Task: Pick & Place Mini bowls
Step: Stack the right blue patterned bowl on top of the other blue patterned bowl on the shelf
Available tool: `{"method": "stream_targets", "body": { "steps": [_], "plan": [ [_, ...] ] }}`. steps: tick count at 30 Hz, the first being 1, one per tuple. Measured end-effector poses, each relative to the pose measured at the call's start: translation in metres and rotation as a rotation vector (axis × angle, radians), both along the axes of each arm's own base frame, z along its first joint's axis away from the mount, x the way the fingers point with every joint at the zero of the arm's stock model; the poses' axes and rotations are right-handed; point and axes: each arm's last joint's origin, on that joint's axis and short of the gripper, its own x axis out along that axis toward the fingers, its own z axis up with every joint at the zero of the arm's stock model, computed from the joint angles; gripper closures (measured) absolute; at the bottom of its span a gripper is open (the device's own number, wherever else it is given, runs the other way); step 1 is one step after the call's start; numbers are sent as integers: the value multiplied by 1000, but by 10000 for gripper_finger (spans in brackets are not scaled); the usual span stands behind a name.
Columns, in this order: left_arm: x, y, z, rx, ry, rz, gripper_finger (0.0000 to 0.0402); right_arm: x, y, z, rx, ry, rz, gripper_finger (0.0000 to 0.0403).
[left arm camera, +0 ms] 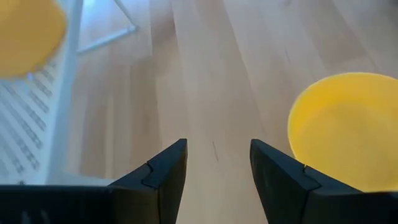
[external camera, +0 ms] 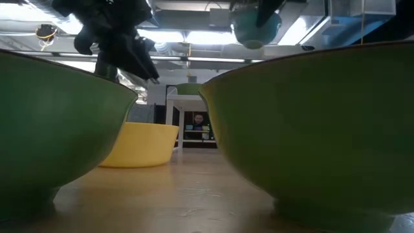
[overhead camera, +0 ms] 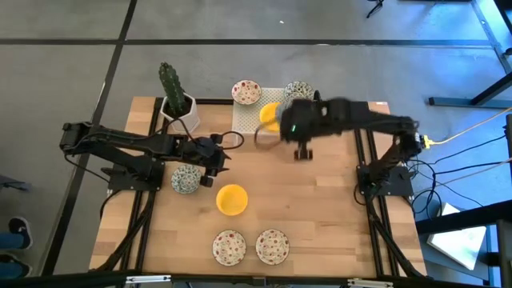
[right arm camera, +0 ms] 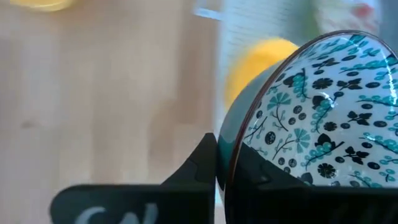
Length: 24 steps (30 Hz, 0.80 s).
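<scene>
One patterned mini bowl point(right arm camera: 323, 118) sits clamped by its rim in the right gripper point(right arm camera: 221, 171), tilted on edge above the white stand point(overhead camera: 250, 122); held that thinly, it could swivel or drop onto the yellow bowl point(overhead camera: 270, 116) below. Left gripper point(left arm camera: 217, 171) hangs fingers apart beside another yellow bowl point(left arm camera: 348, 127) on the table point(overhead camera: 320, 208)

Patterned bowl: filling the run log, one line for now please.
right gripper: shut on patterned bowl, lifted | left gripper: open, empty, near yellow bowl
</scene>
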Motion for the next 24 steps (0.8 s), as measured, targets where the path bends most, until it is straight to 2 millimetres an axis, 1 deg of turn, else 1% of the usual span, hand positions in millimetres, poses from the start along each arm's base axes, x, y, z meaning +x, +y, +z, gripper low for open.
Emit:
{"method": "stream_targets", "body": {
  "steps": [2,5,7,10,12,15,20,24],
  "plan": [
    [2,0,3,19,-32,-16,231,-8,-27,3,-2,-9,-95,385],
    [6,0,7,36,-85,-29,231,-17,-66,0,-13,5,-224,385],
    [6,0,7,32,-90,-35,231,-20,-88,-2,-27,22,-259,385],
    [6,0,7,31,-85,-36,231,-21,-112,-6,-13,10,-258,382],
    [6,0,7,32,-85,-36,231,-18,-124,-10,36,-27,-235,378],
    [6,0,7,26,-86,-31,231,-13,-137,-15,95,-76,-220,378],
    [5,0,5,24,-69,-30,231,-8,-155,-29,123,-47,-256,381],
    [3,0,3,22,-36,-28,231,-7,-165,-39,151,-19,-309,371]
  ]
}}
